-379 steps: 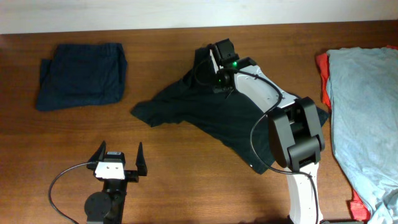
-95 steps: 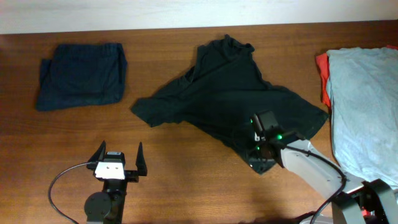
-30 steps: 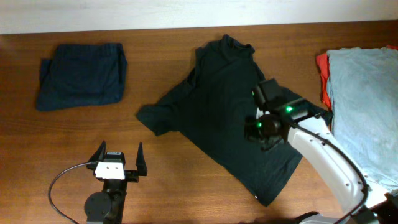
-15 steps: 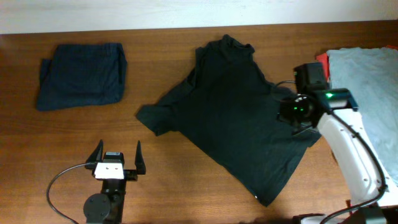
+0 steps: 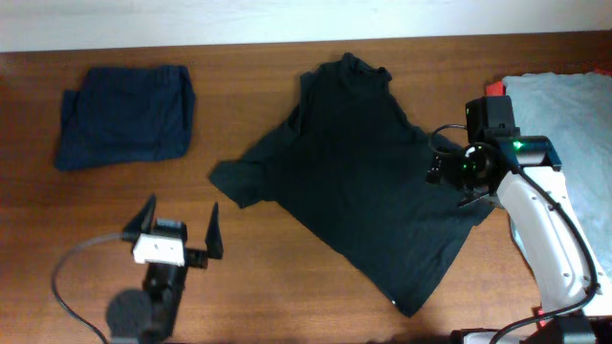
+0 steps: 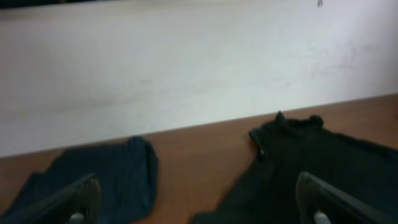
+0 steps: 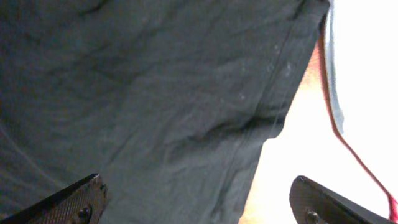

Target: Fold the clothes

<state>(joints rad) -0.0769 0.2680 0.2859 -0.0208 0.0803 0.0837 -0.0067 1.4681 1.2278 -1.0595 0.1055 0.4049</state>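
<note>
**Q:** Status, R side?

**Me:** My right gripper (image 5: 448, 172) hangs w/ jaws spread wide, nothing between them. It's over the right-hand edge of the black T-shirt (image 5: 363, 182), about at the far hem corner. In the wrist view there's dark cloth under just one of the fingers, and a seam runs across between them.

**Q:** And L?

**Me:** My left gripper (image 5: 179, 222) is also wide open and empty, near the front of the table (image 5: 287, 296). It's well apart from the shirt, whose left sleeve points roughly its way.

**Q:** How's the shirt lying?

**Me:** Mid-table and spread flat, but skewed. Collar is toward the far edge and the hem runs off to the near right. The small white mark sits at the near hem corner.

**Q:** What could go wrong?

**Me:** Main risk, imo, is the pile on my right. The light grey-blue garment (image 5: 564, 143) and the red one (image 5: 495, 105) under it lie just beside that hem edge. If I close a bit too far right, I could catch their edge along w/ the shirt.
Second, a shallow pinch might take only the top layer, so the fold would bunch.
Third, since the shirt lies askew, folding w/o squaring it first prob gives a crooked result.

**Q:** Navy one?

**Me:** The navy garment (image 5: 124, 115) is far left, well clear of both grippers.
</note>
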